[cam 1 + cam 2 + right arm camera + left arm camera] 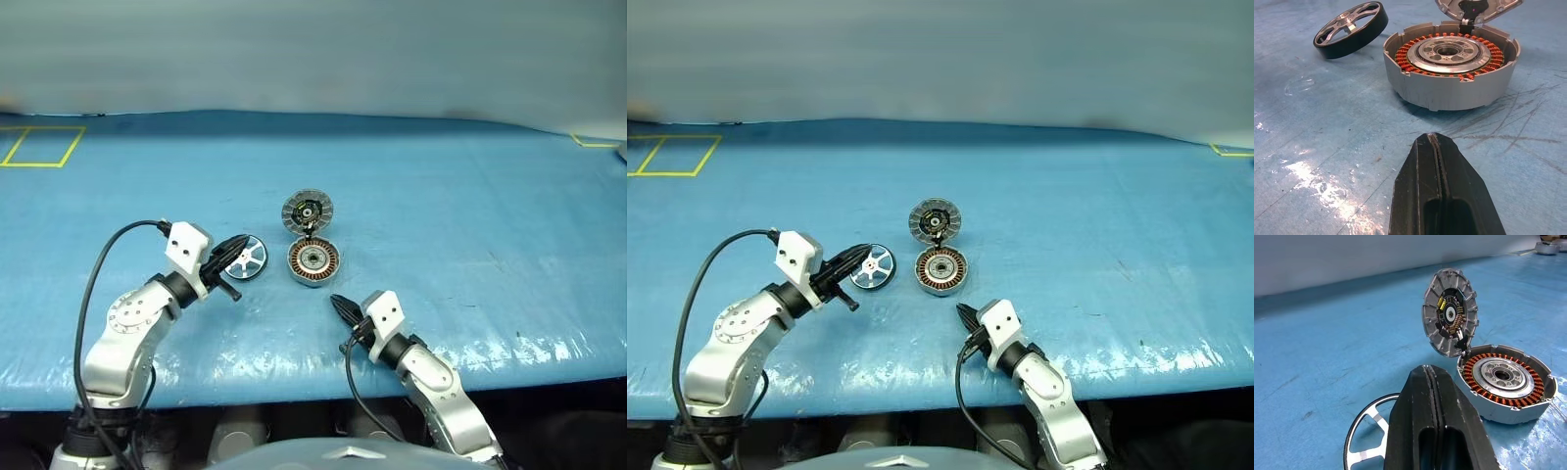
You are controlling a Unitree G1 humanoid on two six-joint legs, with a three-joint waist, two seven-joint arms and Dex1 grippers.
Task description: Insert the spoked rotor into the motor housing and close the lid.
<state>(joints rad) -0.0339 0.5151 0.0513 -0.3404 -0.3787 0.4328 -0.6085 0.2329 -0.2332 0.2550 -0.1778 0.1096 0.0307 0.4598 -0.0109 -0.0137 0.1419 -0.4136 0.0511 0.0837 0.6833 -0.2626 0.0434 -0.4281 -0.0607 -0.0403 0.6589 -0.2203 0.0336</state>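
Counts: 1 spoked rotor [245,260], 1 motor housing [313,262], 1 lid [308,211], 2 grippers. All on a blue table [470,225] w/ a wrinkled, shiny covering. Yellow tape outlines [41,146] at the far left corner, another bit at the far right edge.

Housing sits near table centre, open face up: copper-brown winding ring round a silver hub, grey case. Lid is joined at the housing's far edge and stands raised, inner face toward the robot: grey striped ring, dark centre w/ small yellow and copper parts. Housing holds no rotor; lid not closed.

Rotor is just left of the housing, apart from it, dark rim w/ silver spokes. In right wrist view it's tilted, one edge lifted off the table.

Left gripper [238,248]: fingers pressed together, tips at the rotor's left rim; can't tell if they touch it. In left wrist view the closed fingers overlap the rotor's rim, nothing between them.

Right gripper [339,305]: fingers also pressed together, holding nothing, low over the table on the near side of the housing, pointing toward it, clear of it.

Writing/brands: none readable on any part.
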